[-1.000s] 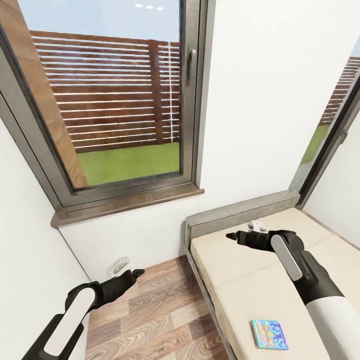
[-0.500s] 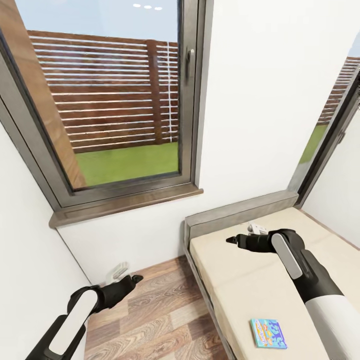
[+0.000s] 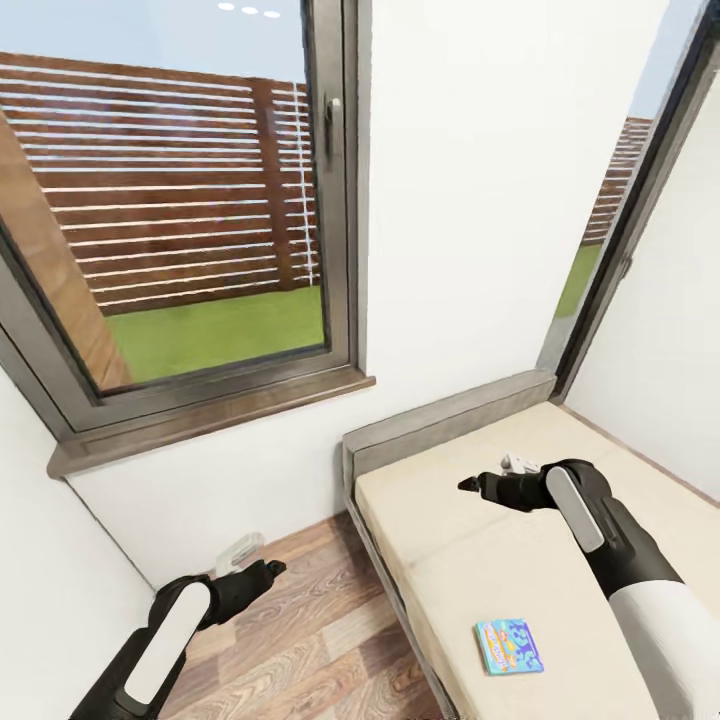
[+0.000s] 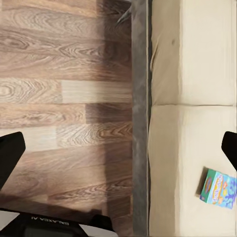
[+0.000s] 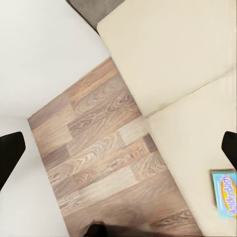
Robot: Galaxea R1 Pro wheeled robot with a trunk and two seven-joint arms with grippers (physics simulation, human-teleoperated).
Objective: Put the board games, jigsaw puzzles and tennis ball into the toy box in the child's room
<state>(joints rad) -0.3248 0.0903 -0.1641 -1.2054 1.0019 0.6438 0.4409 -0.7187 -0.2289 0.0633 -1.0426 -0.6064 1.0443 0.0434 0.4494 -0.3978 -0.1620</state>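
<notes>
A small light-blue cartoon board game [image 3: 509, 646] lies flat on the beige bed [image 3: 480, 560], near its front left edge. My right gripper [image 3: 466, 485] hovers open over the bed's head end, well away from the box. Off the bed's left side, my left gripper [image 3: 272, 568] hangs open above the wood floor. The left wrist view looks down on the board game [image 4: 218, 186], the bed [image 4: 187, 64] and the open left gripper [image 4: 118, 148]. In the right wrist view the board game [image 5: 227, 193] sits at the picture's edge on the bed [image 5: 173, 54], with the open right gripper [image 5: 118, 148] empty.
A grey padded headboard [image 3: 440, 420] stands against the white wall [image 3: 450, 200]. A dark-framed window [image 3: 180, 220] with a brown sill [image 3: 210, 415] is at the left, and a second window [image 3: 620, 230] at the right. A narrow strip of wood floor [image 3: 310, 630] runs beside the bed.
The whole picture has shifted left, so the camera has turned right. Both arms hold nearly the same pose and stay open. The board game has not moved on the bed.
</notes>
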